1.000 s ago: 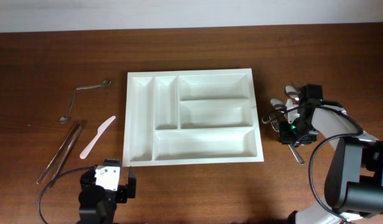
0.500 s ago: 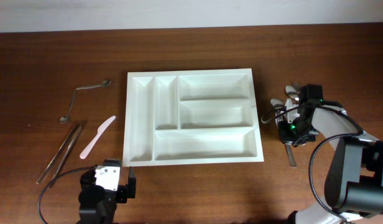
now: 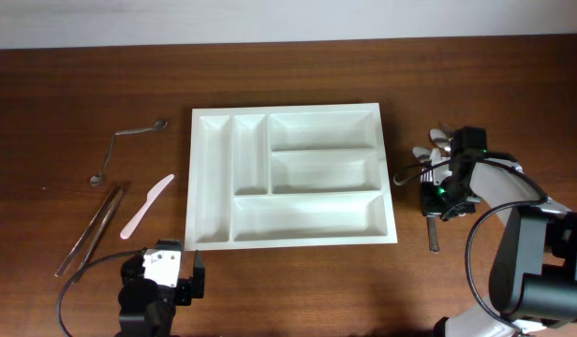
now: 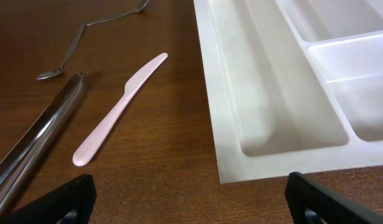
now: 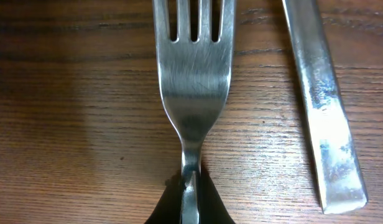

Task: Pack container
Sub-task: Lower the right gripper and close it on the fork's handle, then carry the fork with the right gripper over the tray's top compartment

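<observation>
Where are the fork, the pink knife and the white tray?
fork (image 5: 194, 93), right wrist view, on the neck just below the tines.
pink knife (image 4: 114, 111), left wrist view, on the upper part of its handle.
tray (image 3: 307, 215), overhead view, on the bare floor of the long compartment.

Fork (image 5: 193, 81) caught in the jaws of the right gripper (image 5: 190, 208), prongs straight ahead; a handle (image 5: 322, 106) lies just right of it on the table (image 5: 67, 124); ahead of the left gripper (image 4: 191, 205), tray (image 4: 241, 93) to the right, knife (image 4: 120, 107) left, tongs (image 4: 42, 127) further left, spoon (image 4: 48, 74) beyond them.
</observation>
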### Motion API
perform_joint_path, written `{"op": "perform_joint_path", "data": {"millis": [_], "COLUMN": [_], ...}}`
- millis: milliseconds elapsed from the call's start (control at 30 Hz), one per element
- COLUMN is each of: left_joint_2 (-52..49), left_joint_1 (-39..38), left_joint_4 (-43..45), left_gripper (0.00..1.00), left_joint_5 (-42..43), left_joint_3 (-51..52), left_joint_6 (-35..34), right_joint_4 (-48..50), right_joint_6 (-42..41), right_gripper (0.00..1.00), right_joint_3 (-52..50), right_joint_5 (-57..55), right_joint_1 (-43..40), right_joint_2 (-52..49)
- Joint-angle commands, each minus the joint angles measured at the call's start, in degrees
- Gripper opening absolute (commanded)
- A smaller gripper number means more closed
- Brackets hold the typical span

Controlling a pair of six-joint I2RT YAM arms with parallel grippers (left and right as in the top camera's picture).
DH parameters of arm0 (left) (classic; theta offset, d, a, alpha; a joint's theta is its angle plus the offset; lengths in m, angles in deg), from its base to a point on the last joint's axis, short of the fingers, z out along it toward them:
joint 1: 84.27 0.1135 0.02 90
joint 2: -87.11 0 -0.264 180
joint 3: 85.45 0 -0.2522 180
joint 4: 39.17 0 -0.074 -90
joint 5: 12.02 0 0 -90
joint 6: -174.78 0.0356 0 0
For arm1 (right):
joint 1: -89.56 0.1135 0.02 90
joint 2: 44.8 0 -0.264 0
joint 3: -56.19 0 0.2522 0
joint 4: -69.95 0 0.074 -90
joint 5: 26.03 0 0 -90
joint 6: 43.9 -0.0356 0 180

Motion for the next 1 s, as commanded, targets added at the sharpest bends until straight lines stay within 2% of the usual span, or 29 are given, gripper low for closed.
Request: {"op": "perform_joint_path", "data": {"millis": [0, 200, 700, 967], "left_joint_2": [0.39, 0.39, 0.39, 0.39], "left_joint_1": [-0.20, -0.20, -0.20, -0.20], "left_joint_4": [-0.13, -0.11, -0.13, -0.11], "left_gripper": [0.99, 0.99, 0.99, 0.99], "left_joint_5": [-0.46, -0.46, -0.46, -0.46], "left_joint_3": [0.17, 0.17, 0.17, 0.17], "left_joint_6": [0.74, 0.74, 0.74, 0.74], "right_joint_4": [0.52, -1.88, -15.93, -21.05], "right_joint_6": [-0.35, -0.33, -0.20, 3.02], "right_gripper": [0.04, 0.04, 0.04, 0.04], "right_joint_3": [-2.43, 0.85, 19.91, 27.26], "right_joint_5": [0.87, 3.61, 3.56, 3.54], "right_joint_1": [-0.13, -0.09, -0.09, 2.21], "right_joint_2": [-3.74, -3.74, -3.72, -3.67]}}
